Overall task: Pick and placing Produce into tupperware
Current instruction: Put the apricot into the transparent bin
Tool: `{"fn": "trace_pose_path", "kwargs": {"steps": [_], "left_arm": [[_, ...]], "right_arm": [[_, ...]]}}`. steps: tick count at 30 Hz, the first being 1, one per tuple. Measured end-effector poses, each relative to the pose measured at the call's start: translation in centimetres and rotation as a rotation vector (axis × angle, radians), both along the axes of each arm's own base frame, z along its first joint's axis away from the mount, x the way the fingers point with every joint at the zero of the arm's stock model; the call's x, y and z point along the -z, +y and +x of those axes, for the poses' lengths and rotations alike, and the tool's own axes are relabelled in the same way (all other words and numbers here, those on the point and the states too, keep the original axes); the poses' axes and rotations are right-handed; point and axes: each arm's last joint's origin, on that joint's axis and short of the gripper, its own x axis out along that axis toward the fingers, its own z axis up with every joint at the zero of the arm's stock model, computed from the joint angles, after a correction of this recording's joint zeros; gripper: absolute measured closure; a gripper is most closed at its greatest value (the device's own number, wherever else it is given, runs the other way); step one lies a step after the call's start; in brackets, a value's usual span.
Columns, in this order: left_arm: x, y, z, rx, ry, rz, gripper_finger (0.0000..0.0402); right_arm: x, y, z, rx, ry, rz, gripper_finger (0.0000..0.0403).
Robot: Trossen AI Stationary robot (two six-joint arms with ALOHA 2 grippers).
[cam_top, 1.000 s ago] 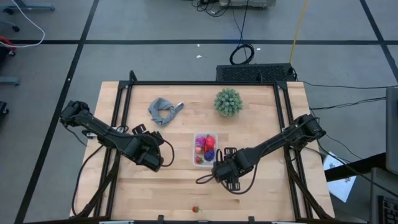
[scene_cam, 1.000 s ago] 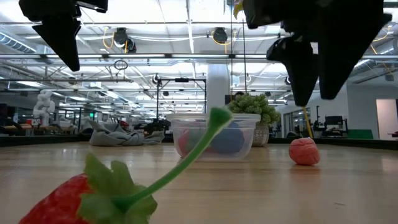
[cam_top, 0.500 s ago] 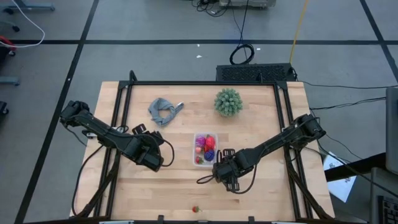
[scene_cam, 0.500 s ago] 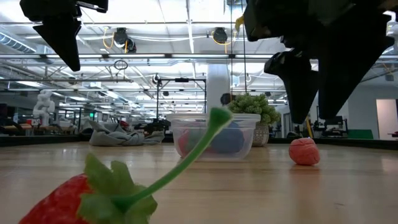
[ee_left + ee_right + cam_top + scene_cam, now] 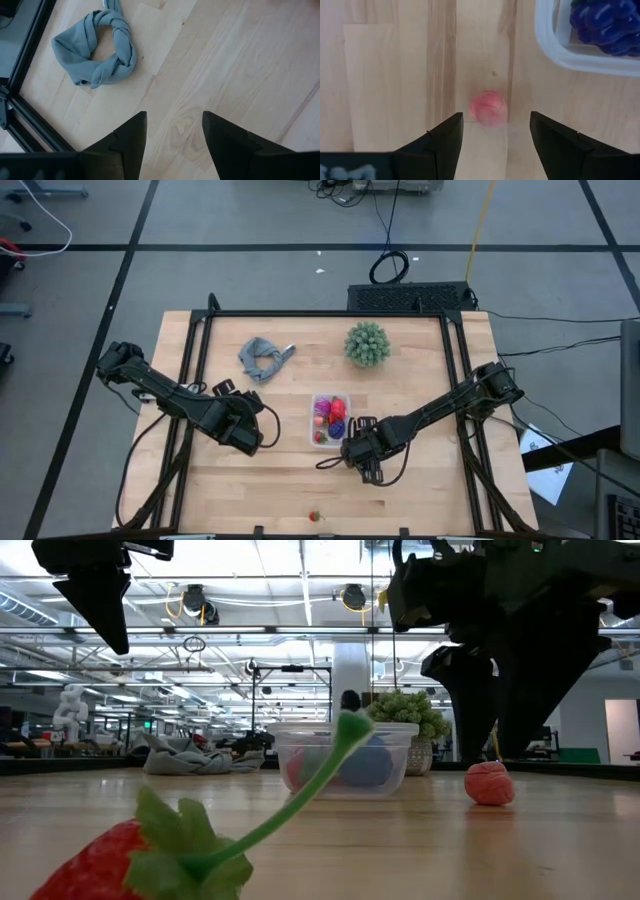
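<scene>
Right claw [image 5: 492, 132] has dropped lower over the pink fruit [image 5: 488, 108] beside the tupperware [image 5: 570, 55], jaws open and empty. Grab looks next.

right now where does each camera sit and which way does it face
High view: above the table, straight down; both arms, tupperware.
Low view: table height, looking level; strawberry near the lens, arms hanging from above.
Left wrist view: on the left arm, facing the grey cloth; open left pincer.
Right wrist view: on the right arm, facing down; open right pincer straddles the pink fruit.
Shared: the low view also shows the pink fruit.
</scene>
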Motion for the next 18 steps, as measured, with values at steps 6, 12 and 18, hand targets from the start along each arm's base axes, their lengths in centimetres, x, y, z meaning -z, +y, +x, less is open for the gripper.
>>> {"fn": "trace_pose_path", "kwargs": {"steps": [6, 12, 18], "left_arm": [[0.0, 0.0, 0.0, -0.002, 0.0, -0.004, 0.0204], [0.0, 0.0, 0.0, -0.002, 0.001, -0.005, 0.0204], [0.0, 0.0, 0.0, -0.004, 0.001, -0.005, 0.0204]], "right_arm": [[0.7, -0.1, -0.2, 0.002, -0.003, 0.002, 0.0183], [1.4, -0.2, -0.4, 0.003, -0.018, 0.008, 0.0183], [1.4, -0.1, -0.3, 0.0, -0.035, 0.015, 0.0184]]}}
